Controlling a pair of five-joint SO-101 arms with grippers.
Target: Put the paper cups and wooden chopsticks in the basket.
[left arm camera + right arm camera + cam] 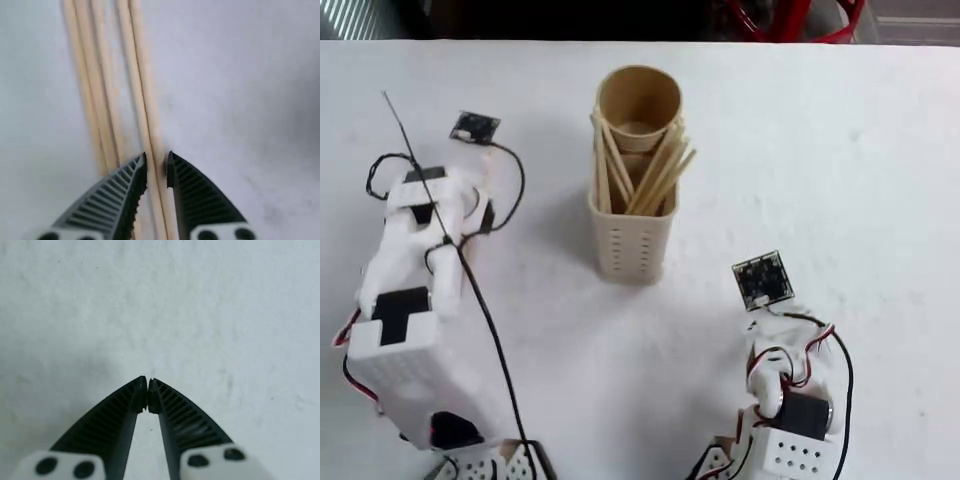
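Several wooden chopsticks [100,90] lie side by side on the white table. My left gripper [156,162] is low over them, shut on two chopsticks [145,100] that run between its black ribbed fingers. In the high view the left arm [415,250] is at the table's left, and its body hides those chopsticks. The cream basket [630,245] stands mid-table, with a paper cup [638,105] and several chopsticks [655,175] leaning inside it. My right gripper [147,390] is shut on nothing, just over bare table, at the near right.
The right arm [780,400] sits folded at the near right edge, its camera board [763,280] pointing toward the basket. Black cables [480,300] trail from the left arm across the near left. Open table lies between basket and arms.
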